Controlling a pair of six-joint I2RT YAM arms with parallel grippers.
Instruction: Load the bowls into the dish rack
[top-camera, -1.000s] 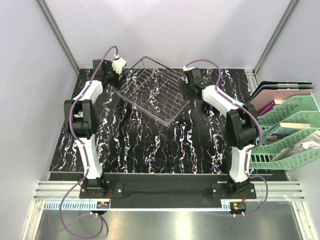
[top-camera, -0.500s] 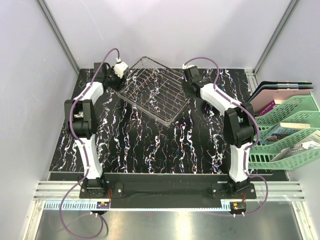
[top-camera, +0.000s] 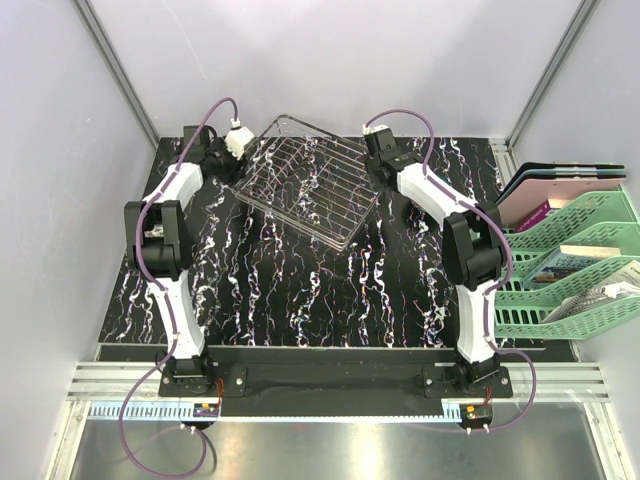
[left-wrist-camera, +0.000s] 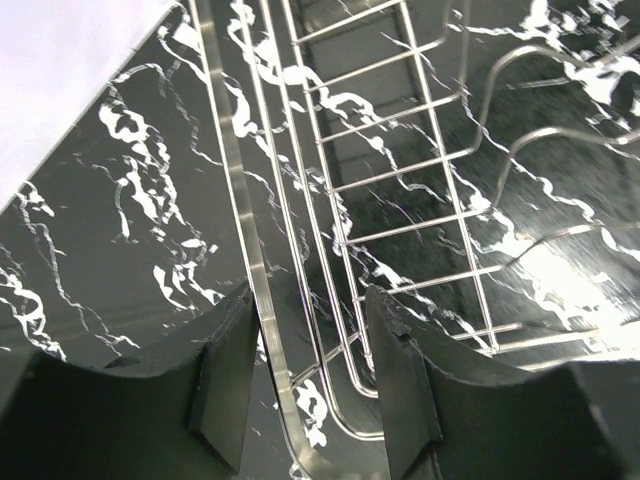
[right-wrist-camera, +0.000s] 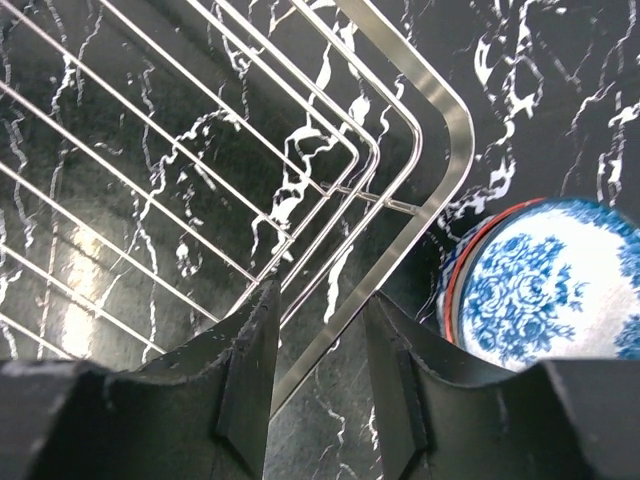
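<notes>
The dish rack (top-camera: 305, 180), a shallow silvery wire basket, sits skewed at the far middle of the black marbled table. My left gripper (top-camera: 228, 148) is at its left corner. In the left wrist view its jaws (left-wrist-camera: 310, 390) stand apart on either side of the rack's rim (left-wrist-camera: 262, 320), which runs through the gap. My right gripper (top-camera: 372, 152) is at the right corner. In the right wrist view its jaws (right-wrist-camera: 318, 370) likewise stand apart around the rim (right-wrist-camera: 400, 250). A blue-and-white bowl with a red edge (right-wrist-camera: 545, 290) sits just outside that corner; the right arm hides it in the top view.
Green plastic stacked trays (top-camera: 570, 270) holding papers stand at the right edge of the table, with pink and dark folders (top-camera: 560, 185) behind them. Pale walls close in the far and side edges.
Both grippers have shifted along with the rack. The rack has turned slightly, its far corner moving left, and the right gripper has moved slightly further away.
</notes>
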